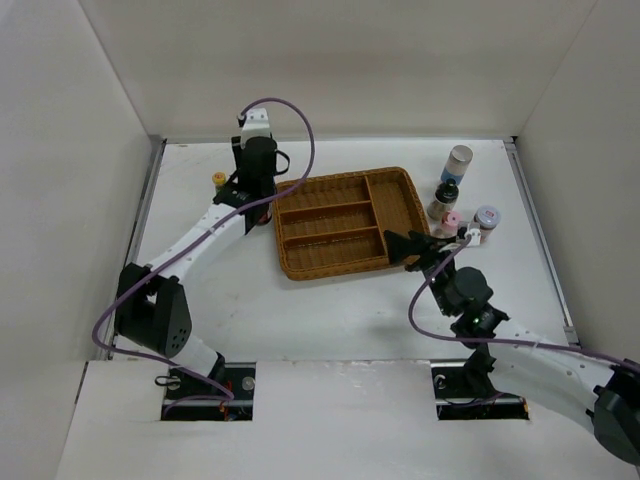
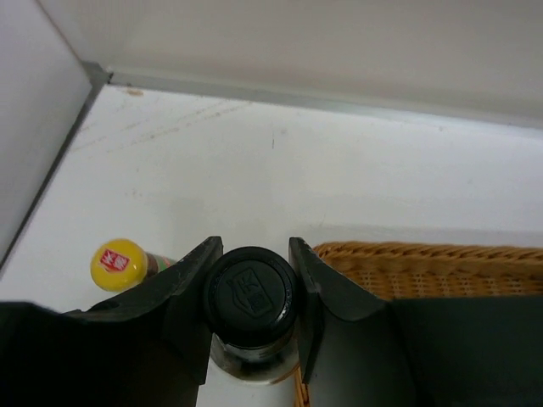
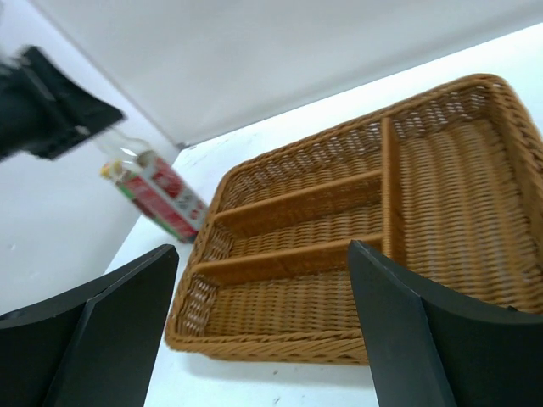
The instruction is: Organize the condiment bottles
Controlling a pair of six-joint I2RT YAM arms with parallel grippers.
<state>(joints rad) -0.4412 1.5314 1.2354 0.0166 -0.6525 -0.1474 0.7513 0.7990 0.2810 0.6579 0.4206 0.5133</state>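
Nearest us, the right hand (image 1: 410, 248) stood released, fingers spread wide with nothing between them, at the near right corner of the wicker tray (image 1: 345, 178). Just beyond that hand and a little to its right, four of the condiment bottles stood on the worktop (image 1: 330, 310) outside the tray. The pink-capped jar (image 1: 451, 220) and the grey-lidded jar (image 1: 487, 217) came first. The dark-capped jar (image 1: 445, 195) was behind them, and the white-blue shaker (image 1: 458, 160) was farthest. To the left of that hand, every compartment of the tray lay bare.

Farther off, at the tray's far left corner, the left hand (image 2: 254, 248) was clenched on the black-capped bottle (image 2: 250, 292), one finger pressed to each side of its cap. We could not tell whether the bottle had left the worktop. Just to the left of this hand, the yellow-capped sauce (image 2: 117, 264) stood untouched, apart from the fingers.

We judged the task barely begun. No bottle was in the tray, one was in a grasp, and five waited on the worktop.
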